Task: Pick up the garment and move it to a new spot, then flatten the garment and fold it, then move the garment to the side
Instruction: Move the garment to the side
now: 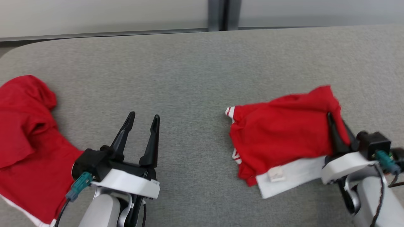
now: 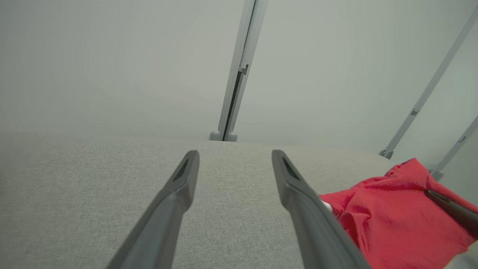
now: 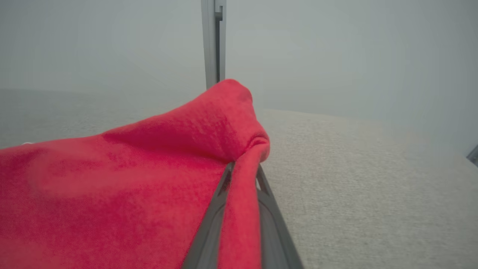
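A red garment [image 1: 284, 132] is seen on the right of the grey table [image 1: 189, 63], with a white part at its near edge; its right side is pinched tight by the right gripper [image 1: 331, 118]; the left gripper [image 1: 144, 116] is spread wide apart, with nothing in it; another red cloth [image 1: 25, 142] is laid at the left edge.

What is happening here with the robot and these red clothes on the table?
The robot's right gripper is shut on a raised fold at the edge of the red garment with the white band, on the right side of the grey table. This garment lies folded into a compact bundle. The left gripper is open and empty above bare table. A second red garment lies heaped at the far left, with no gripper on it.
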### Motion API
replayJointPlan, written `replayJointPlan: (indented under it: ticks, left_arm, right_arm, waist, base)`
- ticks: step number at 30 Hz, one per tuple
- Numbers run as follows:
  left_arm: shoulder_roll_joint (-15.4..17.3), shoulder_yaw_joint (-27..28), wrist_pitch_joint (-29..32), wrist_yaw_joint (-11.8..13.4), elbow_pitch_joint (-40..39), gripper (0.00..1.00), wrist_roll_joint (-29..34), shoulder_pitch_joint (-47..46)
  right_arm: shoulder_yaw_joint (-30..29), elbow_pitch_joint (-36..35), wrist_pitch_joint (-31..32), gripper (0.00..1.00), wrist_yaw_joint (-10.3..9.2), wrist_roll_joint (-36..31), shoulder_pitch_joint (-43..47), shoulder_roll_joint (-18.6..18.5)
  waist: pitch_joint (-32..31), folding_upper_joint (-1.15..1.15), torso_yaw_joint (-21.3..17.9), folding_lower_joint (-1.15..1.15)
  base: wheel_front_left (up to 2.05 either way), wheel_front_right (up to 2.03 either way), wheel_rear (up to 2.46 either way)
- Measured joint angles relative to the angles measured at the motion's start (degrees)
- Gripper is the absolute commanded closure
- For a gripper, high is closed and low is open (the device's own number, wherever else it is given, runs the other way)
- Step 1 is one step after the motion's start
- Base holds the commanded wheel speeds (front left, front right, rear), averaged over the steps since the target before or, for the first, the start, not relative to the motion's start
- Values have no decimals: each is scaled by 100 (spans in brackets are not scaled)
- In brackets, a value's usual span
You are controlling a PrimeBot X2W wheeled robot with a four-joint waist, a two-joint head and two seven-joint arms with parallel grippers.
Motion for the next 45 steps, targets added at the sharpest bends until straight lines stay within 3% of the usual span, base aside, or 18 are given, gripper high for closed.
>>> replayJointPlan:
  ticks: [6, 7, 15, 24, 31, 35, 36, 45]
  left_arm:
    - [-2, -283, -8, -14, -189, 0, 276, -351]
    - [-2, -283, -8, -14, -189, 0, 276, -351]
    - [51, -623, -8, -48, -427, 0, 584, -943]
    - [208, -760, -8, -49, -646, 0, 584, -1246]
    - [341, -861, -8, -49, -740, 0, 570, -1335]
    - [364, -843, -8, -49, -762, 0, 558, -1367]
    - [359, -845, -8, -49, -760, 0, 557, -1367]
    - [248, -844, -8, -49, -657, 0, 454, -1331]
  right_arm:
    - [157, -369, -10, 100, -1, -29, -407, -808]
    - [157, -369, -10, 100, -1, -29, -407, -808]
    - [270, -10, -10, 100, 1, -19, -921, -1875]
    - [-236, 483, -11, 100, 1, -335, -1472, -2403]
    - [-662, 926, -10, 100, 4, -737, -1698, -2557]
    - [-1244, 1114, -11, 100, 4, -954, -1878, -2521]
    - [-1304, 1140, -10, 0, 4, -1018, -1898, -2479]
    - [-1421, 304, -26, 0, 4, -964, -1799, -2157]
  waist:
    - [330, 0, -446, 0]
    - [330, 0, -446, 0]
    - [1002, 0, -901, 0]
    - [1557, 0, -1092, 0]
    - [1769, 0, -1036, 0]
    - [1815, 0, -977, 0]
    - [1804, 0, -969, 0]
    - [1493, 0, -913, 0]
  base:
    - [0, 0, 0]
    - [0, 0, 0]
    - [0, 0, 0]
    - [0, 0, 0]
    - [0, 0, 0]
    - [0, 0, 0]
    - [0, 0, 0]
    - [0, 0, 0]
